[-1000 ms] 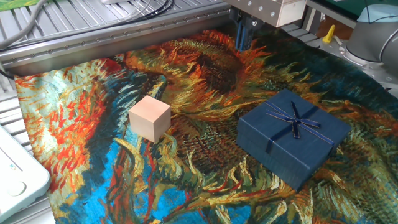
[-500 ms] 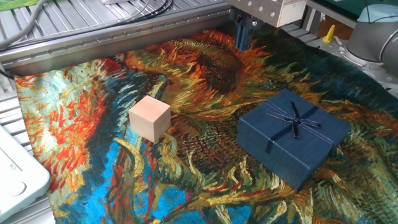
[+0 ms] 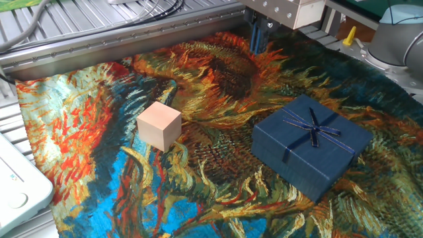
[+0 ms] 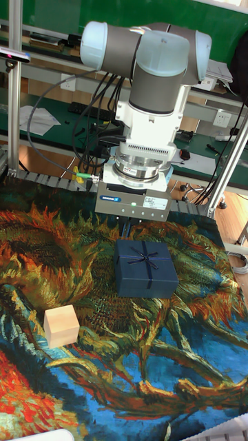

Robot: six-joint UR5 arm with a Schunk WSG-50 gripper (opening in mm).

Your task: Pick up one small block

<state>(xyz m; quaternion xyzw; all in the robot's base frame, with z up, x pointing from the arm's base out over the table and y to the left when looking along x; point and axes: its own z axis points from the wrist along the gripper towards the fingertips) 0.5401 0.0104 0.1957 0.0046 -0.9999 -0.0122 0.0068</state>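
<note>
Poised at the far edge of the painted cloth (image 3: 218,165), the gripper (image 3: 259,36) is seen raised well above the surface with nothing held between its fingers; only the dark lower ends of those fingers are shown in the fixed view, and in the tall fixed view they are largely hidden behind the dark-blue gift box (image 4: 145,268), so how far apart they stand cannot be told. The small block (image 3: 159,125) is found resting flat on the cloth, upright and untouched, well apart from the gripper and off to one side of the gift box, with open cloth between the two. In the tall fixed view the block (image 4: 60,325) is shown nearer the camera than the box, while the gripper body (image 4: 134,200) hangs behind the box.

The task is judged to be at its very start: no approach to the block is evident, no contact has been made and nothing has been lifted. Still left, by this reading, are travel across to the block, a descent around it, a closing grasp and the lift.
</note>
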